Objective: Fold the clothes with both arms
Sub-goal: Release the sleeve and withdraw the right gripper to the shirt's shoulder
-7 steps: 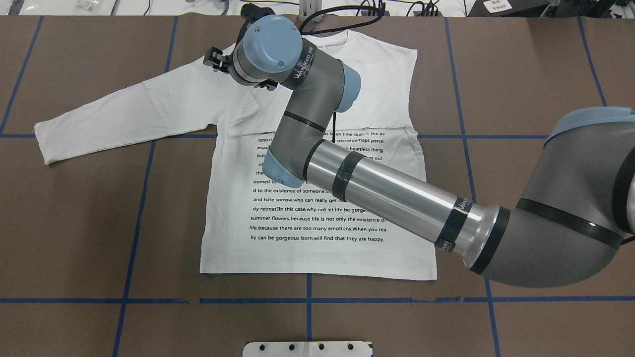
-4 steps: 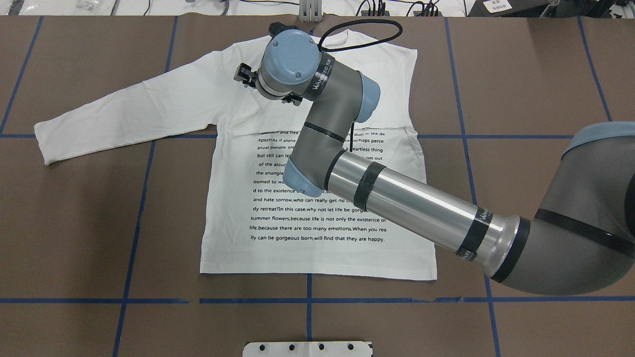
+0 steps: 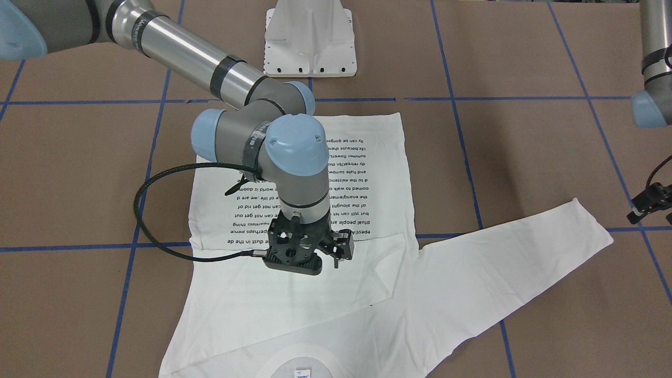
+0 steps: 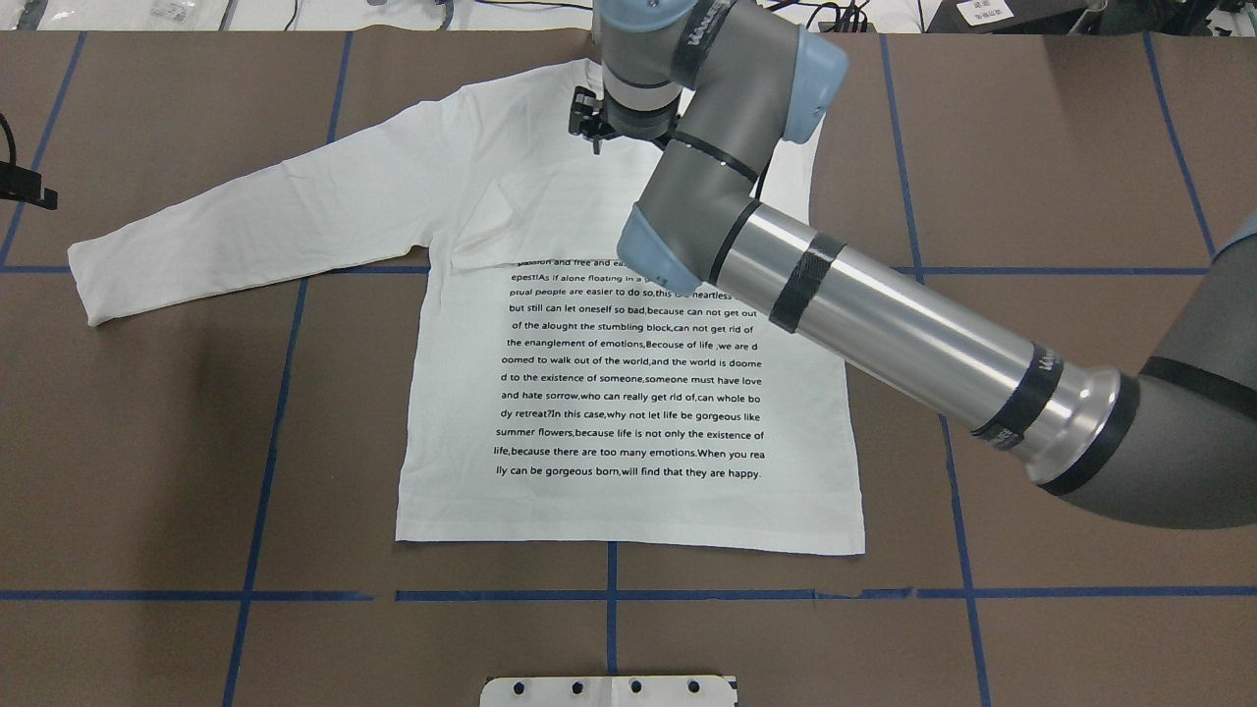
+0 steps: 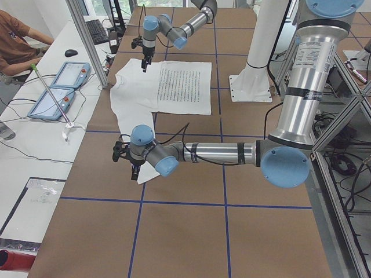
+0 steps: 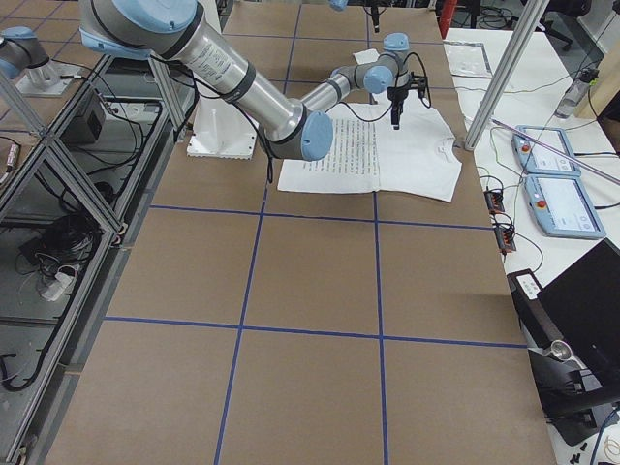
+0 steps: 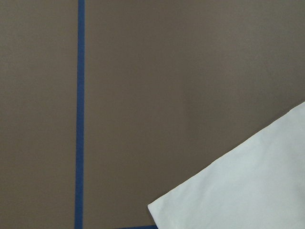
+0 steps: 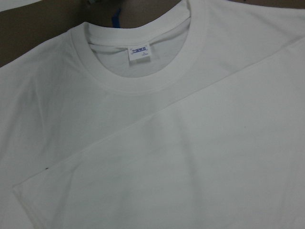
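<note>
The clothes are one white long-sleeved shirt (image 4: 628,393), lying flat with its black text up. One sleeve (image 4: 245,226) stretches toward the robot's left. The other sleeve is folded across the chest (image 3: 236,299). My right gripper (image 4: 594,123) hangs above the upper chest near the collar (image 8: 138,81) and tag (image 8: 139,52). It is open, and no cloth is lifted. My left gripper (image 3: 648,205) hovers just beyond the stretched sleeve's cuff (image 7: 248,191), half cut off by the frame edge.
The white pedestal base (image 3: 308,39) stands at the table's near edge. Blue tape lines (image 4: 265,442) cross the brown table. Beyond the far edge runs a side bench with two tablets (image 5: 58,87), cables and a seated person (image 5: 17,43).
My right arm swung from the shirt's shoulder on the robot's left toward the collar. The left gripper has come into the overhead view at its left edge.
</note>
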Controlling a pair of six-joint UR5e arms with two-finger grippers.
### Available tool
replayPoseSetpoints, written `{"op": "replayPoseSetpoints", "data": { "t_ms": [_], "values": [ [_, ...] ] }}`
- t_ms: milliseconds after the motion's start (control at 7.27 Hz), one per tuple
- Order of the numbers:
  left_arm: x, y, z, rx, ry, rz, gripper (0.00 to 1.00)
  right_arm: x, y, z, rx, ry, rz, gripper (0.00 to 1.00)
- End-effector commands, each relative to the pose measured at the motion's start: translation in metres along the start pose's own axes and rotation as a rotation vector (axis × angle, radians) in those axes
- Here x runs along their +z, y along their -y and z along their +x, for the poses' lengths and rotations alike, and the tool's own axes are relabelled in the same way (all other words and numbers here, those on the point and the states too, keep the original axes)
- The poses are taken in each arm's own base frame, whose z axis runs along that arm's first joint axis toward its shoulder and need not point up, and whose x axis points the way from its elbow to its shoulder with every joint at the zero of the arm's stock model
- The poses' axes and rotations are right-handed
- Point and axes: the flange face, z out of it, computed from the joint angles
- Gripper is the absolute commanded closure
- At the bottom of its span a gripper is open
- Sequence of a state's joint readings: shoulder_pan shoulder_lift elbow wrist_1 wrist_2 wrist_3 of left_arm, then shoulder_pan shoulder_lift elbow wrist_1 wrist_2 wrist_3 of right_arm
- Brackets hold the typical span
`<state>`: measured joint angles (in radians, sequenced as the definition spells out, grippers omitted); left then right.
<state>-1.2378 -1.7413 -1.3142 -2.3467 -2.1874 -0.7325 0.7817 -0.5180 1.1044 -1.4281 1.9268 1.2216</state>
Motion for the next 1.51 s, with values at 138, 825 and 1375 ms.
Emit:
{"op": "replayPoseSetpoints", "data": {
  "t_ms": [138,825,1375],
  "values": [
    [0.054,-0.049,0.013,-0.078,0.074,0.038,0.0,-0.032,0.055,0.166,-0.082,0.016,-0.08,0.0],
    [0.08,-0.055,-0.009,-0.062,0.083,0.055,0.06,-0.032,0.064,0.22,-0.106,0.018,-0.089,0.0],
    [0.083,-0.059,-0.003,-0.055,0.077,0.049,0.25,-0.031,0.063,0.22,-0.108,0.017,-0.087,0.0]
  ]
}}
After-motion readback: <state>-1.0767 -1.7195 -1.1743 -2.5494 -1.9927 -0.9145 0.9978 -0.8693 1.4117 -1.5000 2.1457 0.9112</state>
